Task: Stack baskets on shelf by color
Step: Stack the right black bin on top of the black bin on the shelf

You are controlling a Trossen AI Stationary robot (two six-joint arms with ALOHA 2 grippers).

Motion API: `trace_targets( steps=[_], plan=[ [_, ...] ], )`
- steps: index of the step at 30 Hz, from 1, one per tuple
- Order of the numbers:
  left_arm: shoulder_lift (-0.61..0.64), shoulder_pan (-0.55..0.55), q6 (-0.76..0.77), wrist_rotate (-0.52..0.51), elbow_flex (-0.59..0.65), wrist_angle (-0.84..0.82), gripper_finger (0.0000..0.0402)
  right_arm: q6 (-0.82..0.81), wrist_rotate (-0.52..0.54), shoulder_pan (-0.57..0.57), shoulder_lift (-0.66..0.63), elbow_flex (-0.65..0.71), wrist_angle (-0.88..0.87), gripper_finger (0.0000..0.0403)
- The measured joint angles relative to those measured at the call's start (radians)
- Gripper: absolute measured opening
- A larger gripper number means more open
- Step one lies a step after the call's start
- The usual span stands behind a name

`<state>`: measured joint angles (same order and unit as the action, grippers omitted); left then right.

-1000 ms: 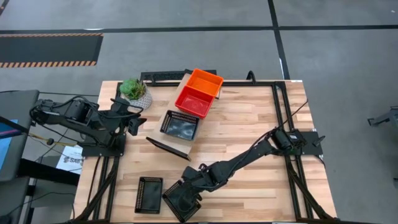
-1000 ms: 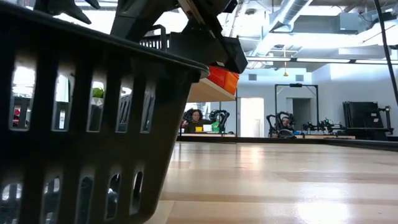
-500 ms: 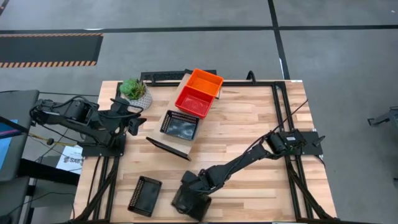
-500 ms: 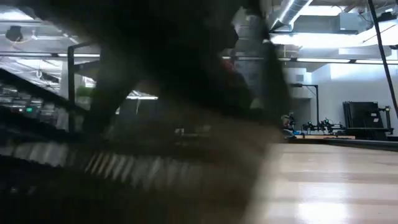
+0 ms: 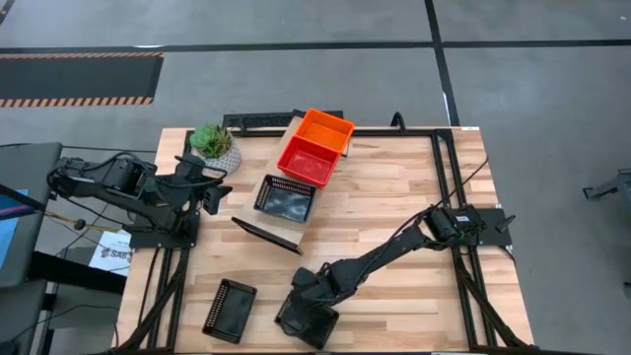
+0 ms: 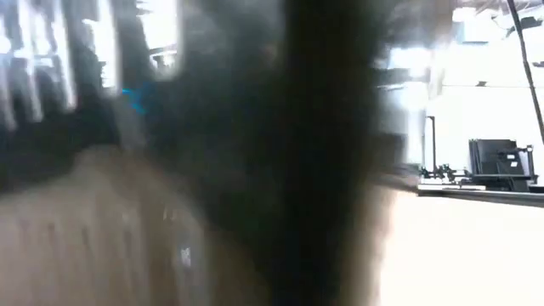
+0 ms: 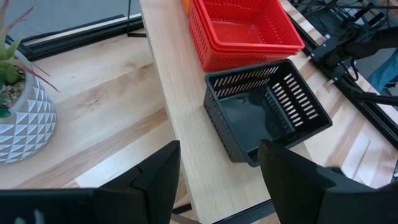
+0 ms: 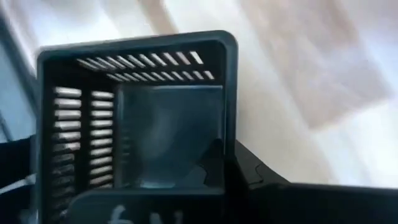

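Near the table's front edge a black basket (image 5: 308, 321) (image 8: 143, 124) lies open side up under my right gripper (image 5: 304, 296), which is shut on it. A second black basket (image 5: 229, 310) lies loose to its left. The shelf (image 5: 258, 231) runs slantwise at the far middle and carries an orange basket (image 5: 325, 129), a red basket (image 5: 308, 161) (image 7: 244, 28) and a black basket (image 5: 286, 197) (image 7: 267, 109). My left gripper (image 5: 211, 193) (image 7: 217, 168) waits open at the left, short of the shelf. The low view is blurred dark. My right gripper holds the black basket by one side wall (image 8: 229, 144) at its rim, one finger (image 8: 211, 160) inside the basket and the other outside. The fingers slant down from the table's far right. Whether the basket's bottom rests on the table I cannot tell.
A potted plant (image 5: 215, 143) (image 7: 18, 118) in a white faceted pot stands at the far left, next to the shelf's far end. Bare wooden tabletop (image 5: 414, 197) lies to the right of the shelf. The table's dark frame rails (image 5: 454, 187) run along its sides.
My right gripper has sunk toward the near edge onto the black basket, which has slid a little toward the table's right and turned. The loose black basket beside it has been knocked askew, turning from square with the table's edge to slanted.
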<state>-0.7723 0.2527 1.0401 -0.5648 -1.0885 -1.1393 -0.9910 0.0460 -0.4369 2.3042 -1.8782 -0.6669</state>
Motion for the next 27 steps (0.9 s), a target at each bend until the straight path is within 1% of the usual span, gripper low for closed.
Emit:
trace_targets(
  steps=[3,8,11,14,18,21,25,27],
  plan=[
    [0.0,0.0,0.0,0.0,0.0,0.0,0.0204,0.027,0.003,0.014,-0.038,0.002,-0.093,0.0008],
    [0.0,0.0,0.0,0.0,0.0,-0.001,0.0204,0.072,0.007,0.04,-0.149,0.001,-0.158,0.0005],
    [0.0,0.0,-0.001,0.003,0.0,-0.001,0.0204,0.092,0.005,0.061,-0.252,0.001,-0.171,0.0004],
    [0.0,0.0,-0.001,0.008,0.0,-0.001,0.0204,0.119,-0.005,0.105,-0.384,0.0,-0.168,0.0004],
    [0.0,0.0,-0.015,0.011,0.0,0.0,0.0204,0.197,0.032,0.207,-0.536,0.0,-0.162,0.0004],
    [0.0,0.0,-0.032,0.011,0.0,0.0,0.0204,0.284,0.056,0.31,-0.611,-0.002,-0.159,0.0004],
    [0.0,0.0,-0.035,0.01,0.0,0.0,0.0204,0.404,0.047,0.45,-0.636,-0.002,-0.131,0.0004],
    [0.0,0.0,-0.043,0.01,0.0,0.0,0.0204,0.463,-0.002,0.511,-0.623,0.0,-0.094,0.0004]
  ],
)
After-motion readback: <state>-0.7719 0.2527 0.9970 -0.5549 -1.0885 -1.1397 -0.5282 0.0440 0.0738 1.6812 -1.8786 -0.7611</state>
